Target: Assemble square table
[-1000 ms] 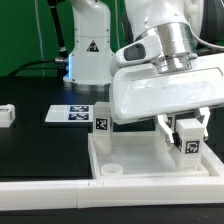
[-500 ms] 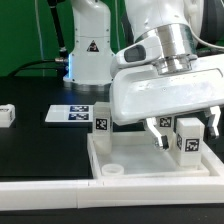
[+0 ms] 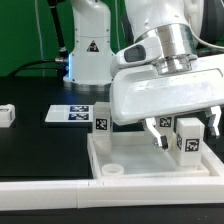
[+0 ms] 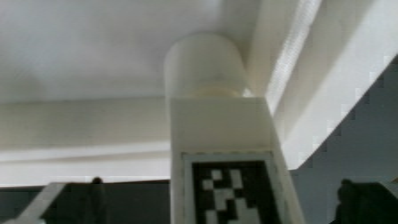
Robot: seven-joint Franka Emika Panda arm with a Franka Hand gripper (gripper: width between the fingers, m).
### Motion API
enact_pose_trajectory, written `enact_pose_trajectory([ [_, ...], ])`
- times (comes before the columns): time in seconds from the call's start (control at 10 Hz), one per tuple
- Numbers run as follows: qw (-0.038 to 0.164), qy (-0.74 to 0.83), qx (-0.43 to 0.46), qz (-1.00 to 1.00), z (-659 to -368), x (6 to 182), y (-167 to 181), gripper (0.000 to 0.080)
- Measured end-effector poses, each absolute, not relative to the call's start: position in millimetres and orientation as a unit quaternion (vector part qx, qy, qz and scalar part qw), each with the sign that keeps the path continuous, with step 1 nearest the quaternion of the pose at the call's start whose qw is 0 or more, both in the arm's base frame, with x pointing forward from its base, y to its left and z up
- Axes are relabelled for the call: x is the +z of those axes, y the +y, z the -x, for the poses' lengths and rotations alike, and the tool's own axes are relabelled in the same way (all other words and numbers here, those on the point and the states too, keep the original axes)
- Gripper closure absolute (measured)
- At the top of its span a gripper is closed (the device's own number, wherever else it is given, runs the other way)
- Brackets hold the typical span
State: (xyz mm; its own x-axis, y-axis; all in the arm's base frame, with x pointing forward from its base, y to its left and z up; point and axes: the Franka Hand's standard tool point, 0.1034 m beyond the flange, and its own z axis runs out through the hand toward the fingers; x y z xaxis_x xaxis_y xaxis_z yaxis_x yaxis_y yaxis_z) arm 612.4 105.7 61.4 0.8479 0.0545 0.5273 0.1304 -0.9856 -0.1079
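A small white tagged leg block (image 3: 6, 115) is cut off at the exterior view's left edge. The large white square tray-like table top (image 3: 130, 160) is partly hidden by the arm. On it, beside its rim, stands an upright white tagged leg (image 3: 187, 141). The gripper (image 3: 184, 132) fingers (image 3: 156, 136) are spread wide either side of the leg, clear of it, gripping nothing.

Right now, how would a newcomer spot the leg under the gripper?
Find the white square table top. Toward the exterior view's right, a tagged leg block stands upright on it inside the open gripper. Another leg block lies off it.
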Motion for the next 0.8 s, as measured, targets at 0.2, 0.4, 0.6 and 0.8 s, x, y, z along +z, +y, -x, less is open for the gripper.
enact_pose_trajectory([
  [0.2, 0.094, -0.009, -0.215, 0.972, -624, 107.7, 116, 0.0151],
  [0.4, 0.085, -0.012, -0.201, 0.976, -620, 105.8, 115, 0.0151],
  [0.6, 0.100, -0.018, -0.129, 0.986, -615, 98.0, 115, 0.0151],
  [0.8, 0.116, -0.019, -0.066, 0.991, -614, 91.3, 116, 0.0151],
])
